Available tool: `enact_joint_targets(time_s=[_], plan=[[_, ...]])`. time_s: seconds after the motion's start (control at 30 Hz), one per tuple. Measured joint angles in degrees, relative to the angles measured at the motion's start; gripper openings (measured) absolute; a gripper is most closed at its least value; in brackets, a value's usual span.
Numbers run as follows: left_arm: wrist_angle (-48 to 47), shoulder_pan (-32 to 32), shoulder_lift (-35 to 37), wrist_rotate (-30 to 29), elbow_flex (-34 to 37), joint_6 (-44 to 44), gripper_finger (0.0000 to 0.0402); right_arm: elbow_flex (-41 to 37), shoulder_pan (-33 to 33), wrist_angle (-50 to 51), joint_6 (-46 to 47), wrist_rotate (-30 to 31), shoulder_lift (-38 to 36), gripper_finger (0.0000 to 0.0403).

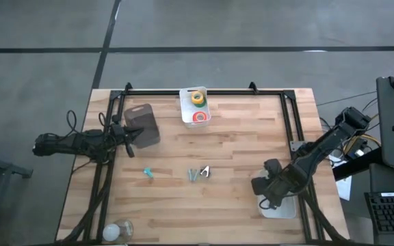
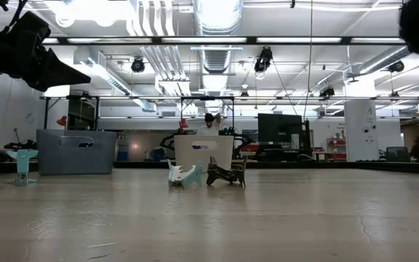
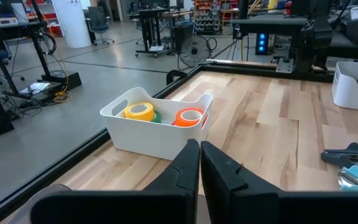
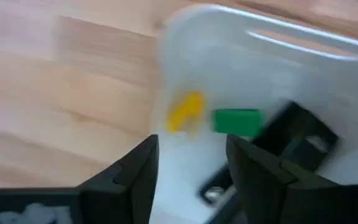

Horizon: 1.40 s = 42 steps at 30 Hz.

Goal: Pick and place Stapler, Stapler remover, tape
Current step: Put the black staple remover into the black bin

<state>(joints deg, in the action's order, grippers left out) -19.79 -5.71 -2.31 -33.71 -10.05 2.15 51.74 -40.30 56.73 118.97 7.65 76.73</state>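
- Tape (image 1: 198,107) rolls, yellow, green and red, are sitting in the white bin (image 1: 185,109) at the table's far edge; the left wrist view shows them (image 3: 166,115) inside its walls.
- Left gripper (image 1: 134,136) is waiting at the table's left side beside a grey bin (image 1: 144,123), its fingers (image 3: 185,168) pressed together and holding nothing.
- Mid-table, a teal piece (image 1: 148,173) and two small staple-remover-like tools (image 1: 198,173) are lying loose, apart from both arms.
- Right gripper (image 1: 269,193) is hovering over the white tray (image 1: 286,208) at the near right, its jaws standing apart and empty.
- Stapler (image 4: 291,146) is lying in that tray just ahead of the fingers, by a yellow and a green piece (image 4: 213,118), so it seems a drop-off is finishing.
- Next, the right arm is probably needing to lift clear and reach for the mid-table tools.
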Motion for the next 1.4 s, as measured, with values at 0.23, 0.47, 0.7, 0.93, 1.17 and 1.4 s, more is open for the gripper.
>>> enact_joint_targets(time_s=[0.23, 0.47, 0.7, 0.93, 1.17, 1.4], plan=[[0.0, 0.0, 0.0, 0.0, 0.0, 0.0, 0.002, 8.4, 3.4, -0.4, -10.0, 15.4, 0.2, 0.0194], [0.0, 0.0, 0.0, 0.0, 0.0, 0.0, 0.0021, 15.1, 11.1, -3.2, -27.9, 19.6, 4.3, 0.0194], [0.0, 0.0, 0.0, 0.0, 0.0, 0.0, 0.0018, 19.1, 16.4, -12.1, -35.5, 19.3, 11.4, 0.0194], [0.0, 0.0, 0.0, 0.0, 0.0, 0.0, 0.0021, 23.9, 20.4, -19.1, -37.1, 16.0, 19.7, 0.0194], [0.0, 0.0, 0.0, 0.0, 0.0, 0.0, 0.0019, 28.9, 25.3, -19.7, -35.3, 0.4, 29.5, 0.0194], [0.0, 0.0, 0.0, 0.0, 0.0, 0.0, 0.0019, 30.0, 27.2, -17.2, -33.6, -6.0, 33.2, 0.0185]])
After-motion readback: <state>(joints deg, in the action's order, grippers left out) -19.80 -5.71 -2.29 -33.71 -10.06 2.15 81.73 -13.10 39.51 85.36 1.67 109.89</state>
